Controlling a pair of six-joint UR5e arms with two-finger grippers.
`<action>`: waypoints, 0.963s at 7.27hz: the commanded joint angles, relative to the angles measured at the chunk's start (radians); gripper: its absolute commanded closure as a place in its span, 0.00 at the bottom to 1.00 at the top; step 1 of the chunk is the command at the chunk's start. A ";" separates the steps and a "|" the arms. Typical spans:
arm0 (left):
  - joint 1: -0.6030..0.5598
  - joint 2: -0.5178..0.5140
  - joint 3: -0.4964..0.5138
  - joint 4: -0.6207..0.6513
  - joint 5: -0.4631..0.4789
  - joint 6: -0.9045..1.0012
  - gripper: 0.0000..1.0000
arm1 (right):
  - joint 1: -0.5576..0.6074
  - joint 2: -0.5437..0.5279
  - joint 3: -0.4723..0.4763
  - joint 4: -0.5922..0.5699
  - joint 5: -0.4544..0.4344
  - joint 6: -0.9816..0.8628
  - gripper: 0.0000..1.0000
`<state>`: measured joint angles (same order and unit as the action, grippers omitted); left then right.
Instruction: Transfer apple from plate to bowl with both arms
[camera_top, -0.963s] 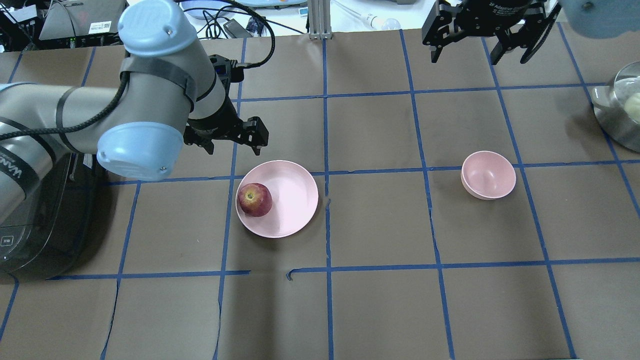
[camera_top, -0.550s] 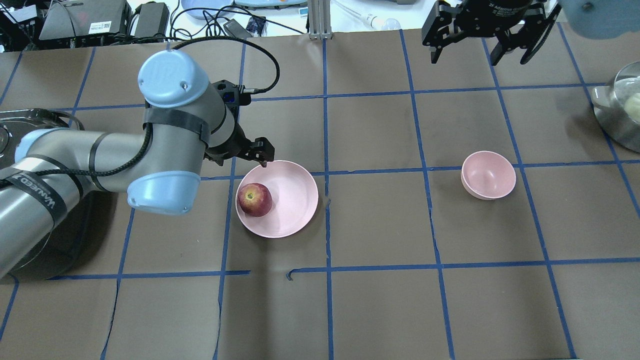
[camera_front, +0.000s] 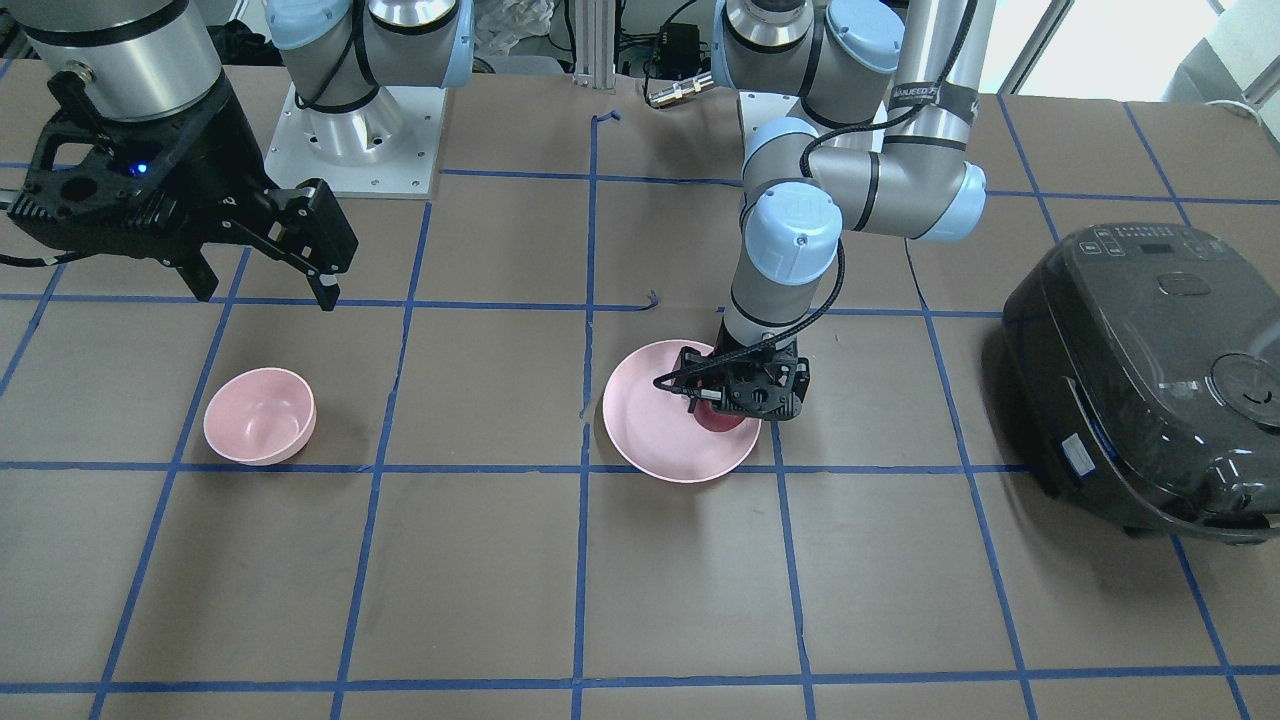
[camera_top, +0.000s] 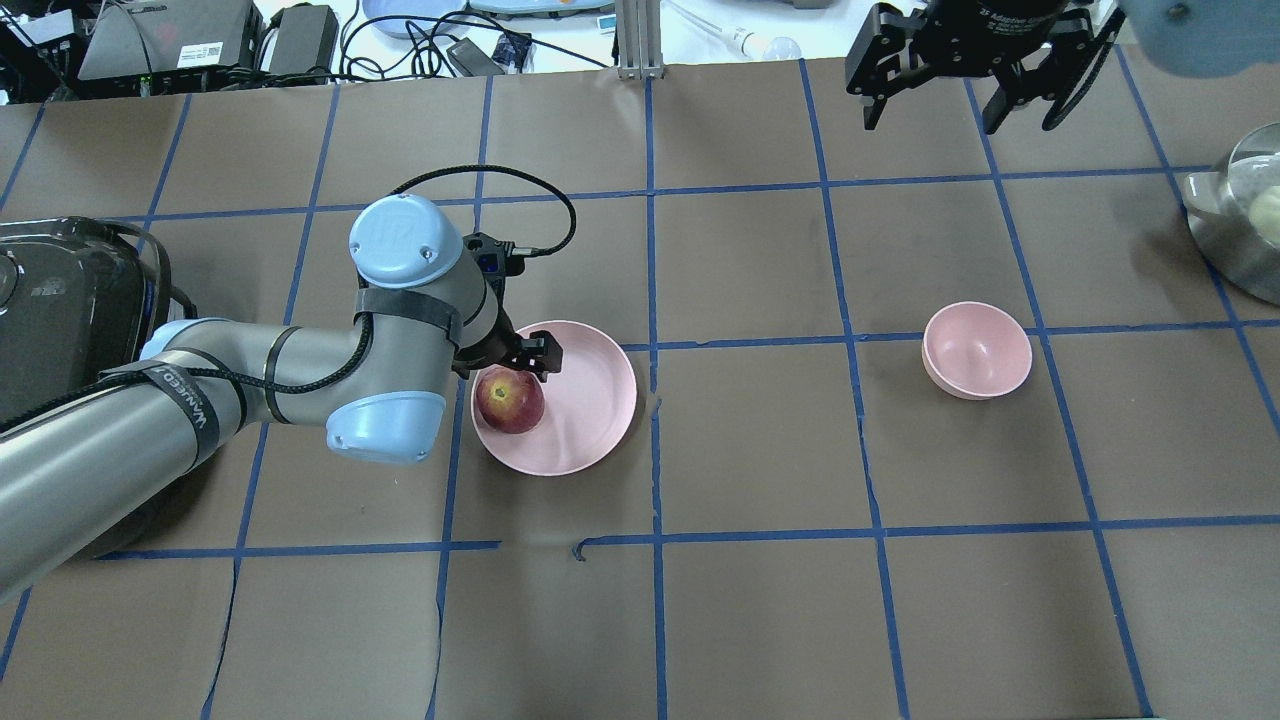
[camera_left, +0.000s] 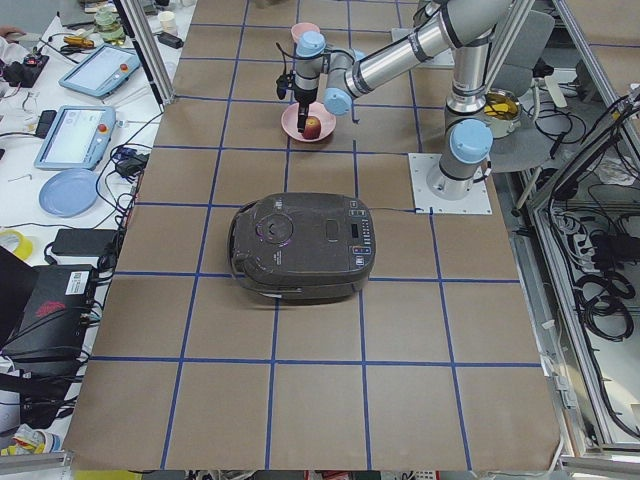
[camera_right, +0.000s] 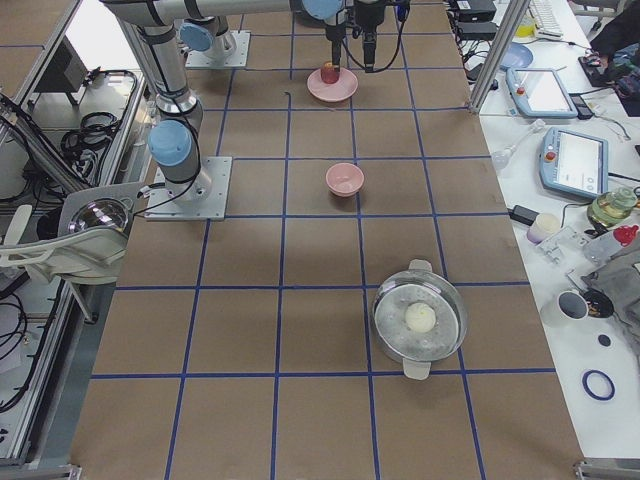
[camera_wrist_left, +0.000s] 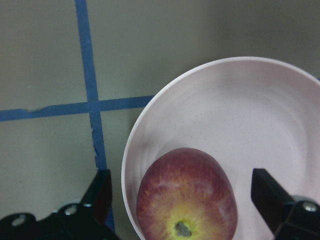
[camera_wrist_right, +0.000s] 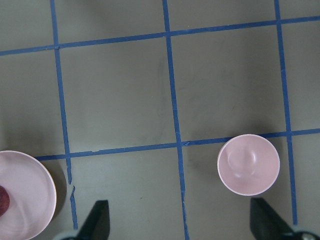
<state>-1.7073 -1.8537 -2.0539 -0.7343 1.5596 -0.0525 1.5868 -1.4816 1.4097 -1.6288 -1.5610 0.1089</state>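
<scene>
Silver-grey arms, light-blue joint caps, braided black cable under black straps, black fingers.

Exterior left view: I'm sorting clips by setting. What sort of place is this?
Probably a robotics lab workcell: the table is gridded with blue tape, the left arm is mounted on a plate on its top, and a teach pendant lies beside it.

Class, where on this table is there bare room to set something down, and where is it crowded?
Bare: the squares between the plate and the bowl, and the operators'-side row beyond both. Crowded: the plate's end where the fingers of the left gripper flank the apple, with the rice cooker nearby.
</scene>
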 joint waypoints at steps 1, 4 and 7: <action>-0.002 -0.024 -0.021 0.001 -0.003 0.002 0.00 | 0.001 0.000 0.000 0.000 -0.001 0.000 0.00; -0.002 -0.015 -0.026 0.012 -0.004 -0.010 0.00 | -0.001 0.000 0.002 0.001 -0.002 0.000 0.00; -0.002 0.002 -0.028 0.026 -0.007 -0.003 0.13 | 0.001 0.000 0.002 0.000 -0.002 0.000 0.00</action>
<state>-1.7088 -1.8575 -2.0805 -0.7102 1.5548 -0.0617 1.5864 -1.4818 1.4112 -1.6279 -1.5631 0.1089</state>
